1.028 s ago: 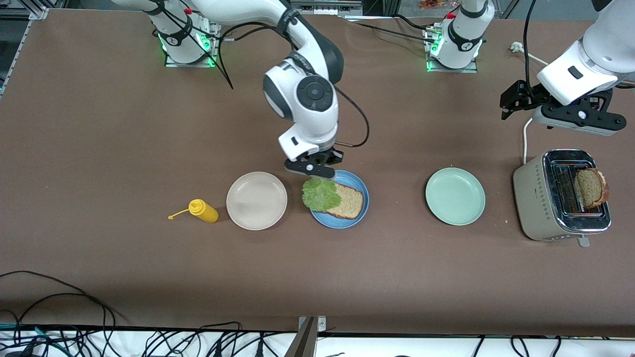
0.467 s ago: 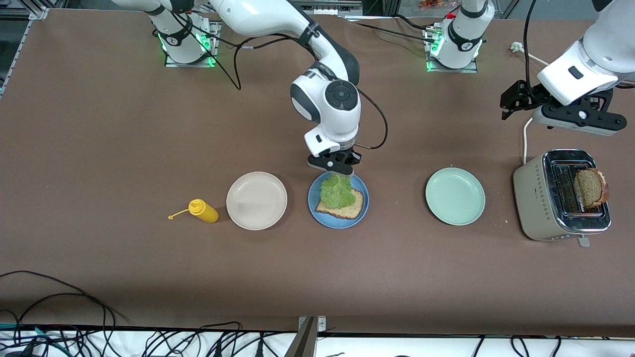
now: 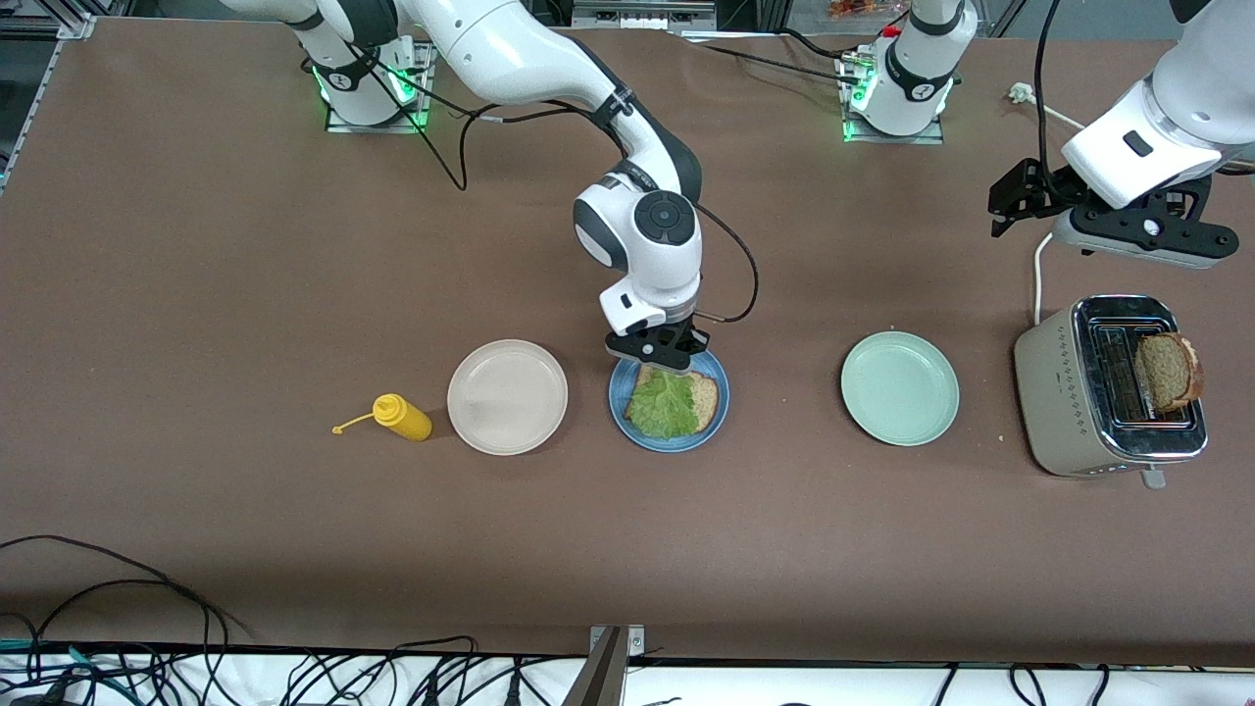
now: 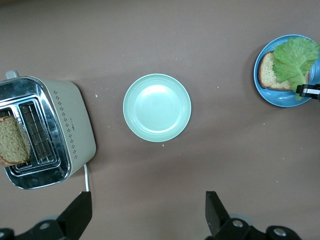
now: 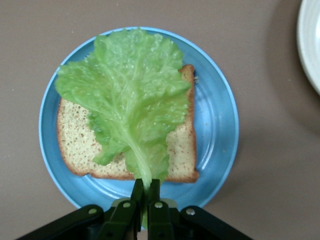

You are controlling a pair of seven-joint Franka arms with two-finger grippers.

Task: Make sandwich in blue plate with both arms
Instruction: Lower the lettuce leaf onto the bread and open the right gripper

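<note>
Green ruffled lettuce leaf (image 5: 132,100) lies over a brown bread slice (image 5: 80,145) on the round blue plate (image 3: 716,407), its stem pinched in the right gripper (image 5: 145,192) just above the plate's rim. Toward the left arm's end from that plate stand a pale green plate (image 3: 899,387) and a silver toaster (image 3: 1054,392) holding a second bread slice (image 3: 1167,371). Above the toaster, the left gripper (image 4: 145,212) waits, fingers spread.

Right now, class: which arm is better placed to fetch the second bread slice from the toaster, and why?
Left. The left gripper hangs open above the toaster holding the bread slice; the right gripper is shut on the lettuce over the blue plate.
</note>
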